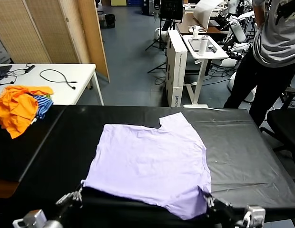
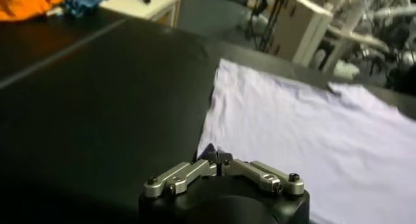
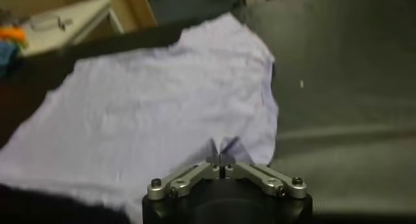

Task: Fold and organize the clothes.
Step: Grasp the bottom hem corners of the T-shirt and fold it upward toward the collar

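I am seeing the lavender T-shirt (image 1: 150,161) lying plain side up on the black table (image 1: 242,152), spread out. My left gripper (image 2: 221,159) is pinching its near left corner, jaws closed on the fabric. My right gripper (image 3: 221,159) is pinching the near right corner, likewise closed. An orange pile (image 1: 16,107) is sitting far left.

Both arms low and forward, side by side, well apart. Left gripper (image 1: 80,194) has fingers pinched together on the shirt's (image 1: 152,161) near corner. Right gripper (image 1: 207,198) likewise clamped tight on the opposite near corner. Wrists level.
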